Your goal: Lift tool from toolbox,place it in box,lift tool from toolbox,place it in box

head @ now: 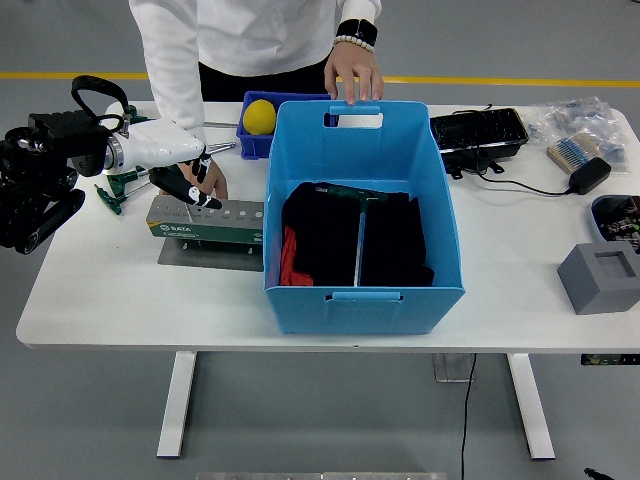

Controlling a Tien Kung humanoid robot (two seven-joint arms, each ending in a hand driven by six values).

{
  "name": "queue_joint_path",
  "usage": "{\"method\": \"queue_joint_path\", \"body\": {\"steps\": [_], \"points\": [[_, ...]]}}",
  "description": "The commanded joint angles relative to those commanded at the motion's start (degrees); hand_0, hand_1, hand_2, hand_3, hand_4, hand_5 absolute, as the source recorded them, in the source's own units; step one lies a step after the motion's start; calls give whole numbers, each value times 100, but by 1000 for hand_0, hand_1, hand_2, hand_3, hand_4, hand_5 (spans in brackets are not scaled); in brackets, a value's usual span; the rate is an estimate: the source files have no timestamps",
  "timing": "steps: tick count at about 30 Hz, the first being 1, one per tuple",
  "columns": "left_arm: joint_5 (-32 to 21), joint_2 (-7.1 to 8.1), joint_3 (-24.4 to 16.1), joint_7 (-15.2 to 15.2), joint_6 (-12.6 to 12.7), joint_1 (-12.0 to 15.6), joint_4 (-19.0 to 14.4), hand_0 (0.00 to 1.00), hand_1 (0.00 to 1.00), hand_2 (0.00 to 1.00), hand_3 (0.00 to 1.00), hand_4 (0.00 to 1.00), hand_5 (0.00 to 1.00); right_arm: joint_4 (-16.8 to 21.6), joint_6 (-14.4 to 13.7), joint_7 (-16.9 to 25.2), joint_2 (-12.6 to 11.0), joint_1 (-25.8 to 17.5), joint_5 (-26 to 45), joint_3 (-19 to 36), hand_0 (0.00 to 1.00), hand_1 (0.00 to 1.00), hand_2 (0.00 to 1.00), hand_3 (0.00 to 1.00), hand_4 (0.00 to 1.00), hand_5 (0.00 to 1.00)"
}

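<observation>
— Hovering over the green toolbox: left hand, fingers curled down at a tool handle; grip hard to confirm.
— Lying inside the blue box: a T-handle tool, partly lost against black cloth. Resting on the far rim: a person's hand.

Robotics lab: white bench, yellow floor line, person in white coat
</observation>
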Motion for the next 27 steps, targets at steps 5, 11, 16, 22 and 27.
{"method": "queue_joint_path", "body": {"steps": [5,11,16,22,27], "points": [[-19,-20,200,18,6,-11,49,648,585,551,448,932,998,0,-2,6,-1,12,29,-17,624,606,679,547,790,657],[-30,-52,337,61,-31,-26,133,650,567,504,412,939,998,-1,-13,21,1,20,95,-48,624,606,678,547,789,658],[136,-80,365,80,-24,-47,135,653,561,498,394,932,998,-1,-17,27,-3,27,120,-66,624,606,678,546,788,658],[351,-113,404,111,48,-52,151,655,566,501,392,925,998,3,-16,32,-16,44,141,-89,624,605,678,546,786,655],[398,-119,458,156,72,-52,175,655,566,501,392,925,998,3,-22,38,-18,51,167,-101,624,605,678,546,786,655]]}}
